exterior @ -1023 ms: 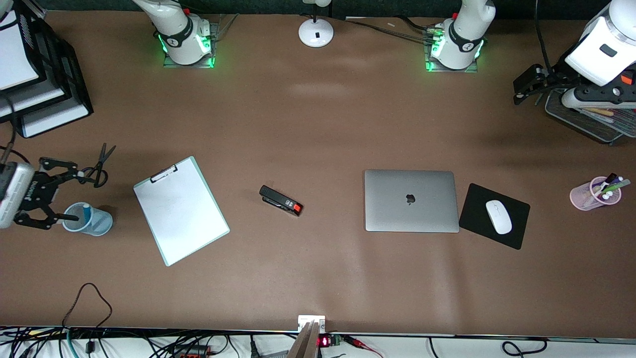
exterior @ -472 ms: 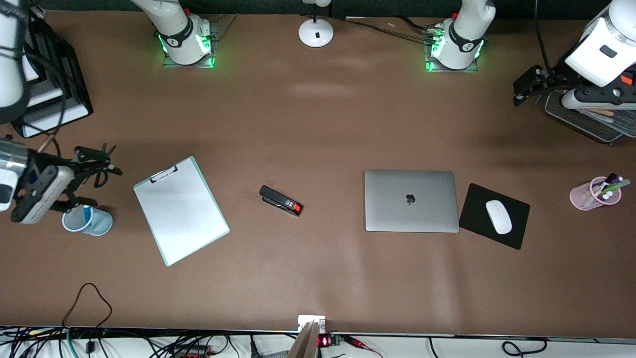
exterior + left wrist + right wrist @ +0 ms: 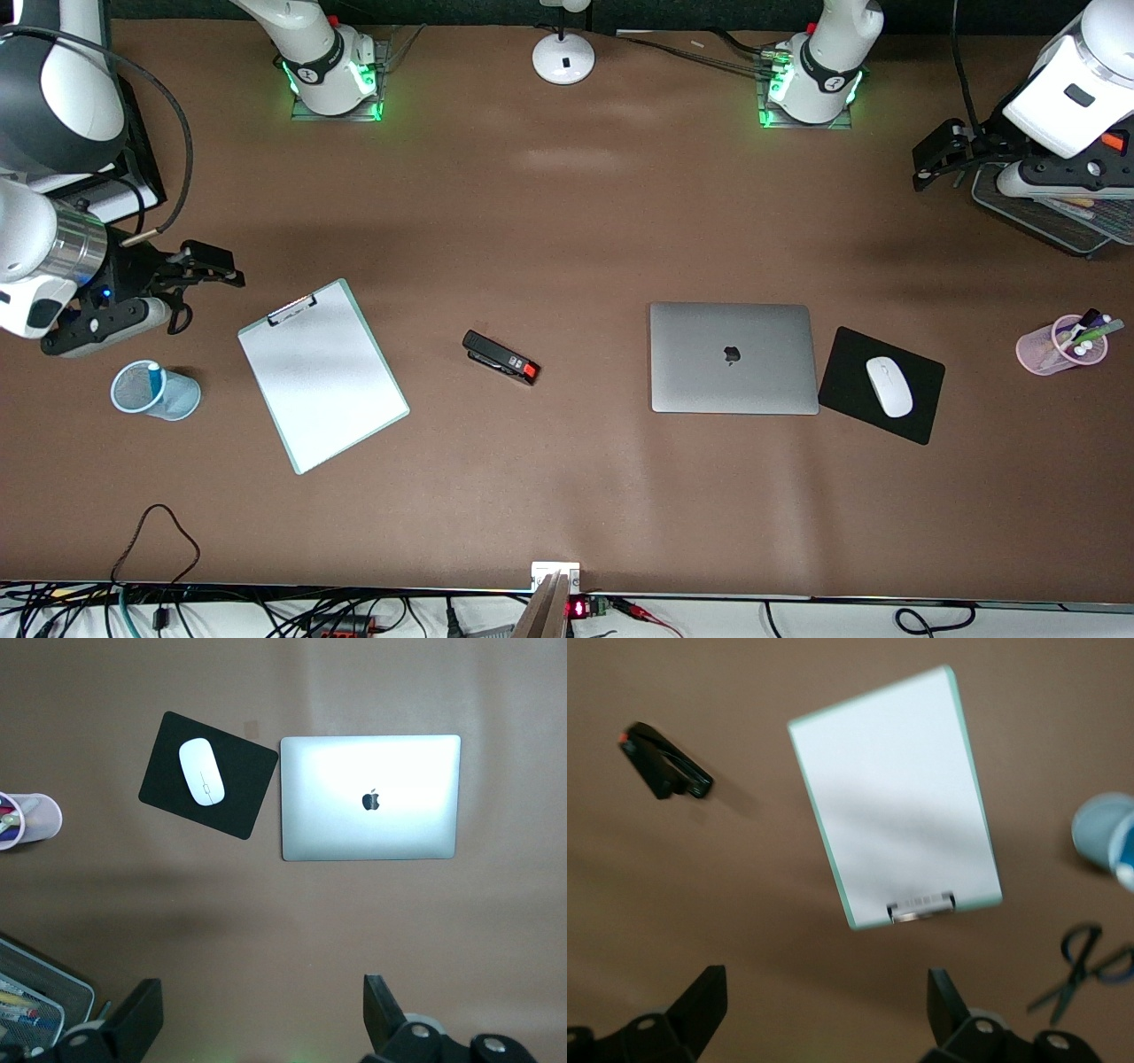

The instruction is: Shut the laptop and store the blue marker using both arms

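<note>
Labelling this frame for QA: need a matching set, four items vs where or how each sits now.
Items:
1. laptop
2. blue marker
3. mouse
4. stapler

States:
A. on the black pad
B. standing in the blue cup
C. lid shut, logo up
D. between clipboard and laptop

Pairs: 1-C, 2-B, 3-A, 4-D

Closed laptop just beside black mouse pad bearing white mouse

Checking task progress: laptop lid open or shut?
Shut. The laptop lies flat on the table with its lid and apple logo facing up; no screen or keys show in the front or left wrist views.
</note>
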Tool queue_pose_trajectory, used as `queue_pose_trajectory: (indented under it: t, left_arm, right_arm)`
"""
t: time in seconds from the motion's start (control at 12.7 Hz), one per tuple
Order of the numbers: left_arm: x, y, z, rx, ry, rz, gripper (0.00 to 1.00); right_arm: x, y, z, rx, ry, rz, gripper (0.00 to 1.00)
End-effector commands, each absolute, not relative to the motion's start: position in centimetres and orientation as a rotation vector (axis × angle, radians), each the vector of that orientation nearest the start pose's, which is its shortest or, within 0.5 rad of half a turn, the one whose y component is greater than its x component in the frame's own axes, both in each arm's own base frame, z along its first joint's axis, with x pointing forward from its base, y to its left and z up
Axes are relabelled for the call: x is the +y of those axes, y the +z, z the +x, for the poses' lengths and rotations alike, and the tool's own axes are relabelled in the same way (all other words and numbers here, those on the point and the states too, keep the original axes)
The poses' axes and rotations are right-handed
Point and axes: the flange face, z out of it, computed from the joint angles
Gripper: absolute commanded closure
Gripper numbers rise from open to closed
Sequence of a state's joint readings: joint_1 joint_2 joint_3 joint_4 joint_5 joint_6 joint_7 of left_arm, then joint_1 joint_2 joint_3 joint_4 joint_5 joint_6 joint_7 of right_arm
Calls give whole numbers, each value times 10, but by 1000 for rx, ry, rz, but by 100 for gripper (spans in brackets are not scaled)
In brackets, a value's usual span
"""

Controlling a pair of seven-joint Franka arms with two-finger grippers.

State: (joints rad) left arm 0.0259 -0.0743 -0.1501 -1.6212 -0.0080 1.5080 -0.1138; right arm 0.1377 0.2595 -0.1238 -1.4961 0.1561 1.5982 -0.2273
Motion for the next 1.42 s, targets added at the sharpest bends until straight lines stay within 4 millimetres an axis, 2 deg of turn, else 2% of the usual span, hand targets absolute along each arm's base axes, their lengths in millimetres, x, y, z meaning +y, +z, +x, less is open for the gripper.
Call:
queue_pose_trajectory:
  t: [0.0,0.16,0.24,0.31,0.39,0.47,0.79,1.02,1.18,1.34]
  left_arm:
    - [-66,637,519,41,46,-3144,0]
    - [-64,637,520,34,46,-3147,0]
    - [-64,638,519,32,46,-3147,0]
    - [-63,638,519,32,46,-3149,0]
    - [-61,638,520,25,44,-3151,0]
    - [-61,638,520,34,44,-3151,0]
    - [-54,639,519,15,37,-3156,0]
    - [-53,641,518,13,33,-3157,0]
    - [-53,640,518,13,33,-3157,0]
    - [-52,642,519,8,18,-3158,0]
  right_arm:
    - [19,523,604,-177,294,-3094,0]
    - [11,543,600,-117,269,-3182,0]
    - [-5,558,597,-97,222,-3208,0]
    - [-42,566,593,1,190,-3201,0]
    - [-57,574,590,12,156,-3185,0]
    - [-61,582,586,-1,134,-3178,0]
    - [-55,597,571,-39,105,-3168,0]
    - [-55,605,547,19,105,-3157,0]
    - [-52,608,533,120,108,-3149,0]
    - [-52,612,529,113,89,-3151,0]
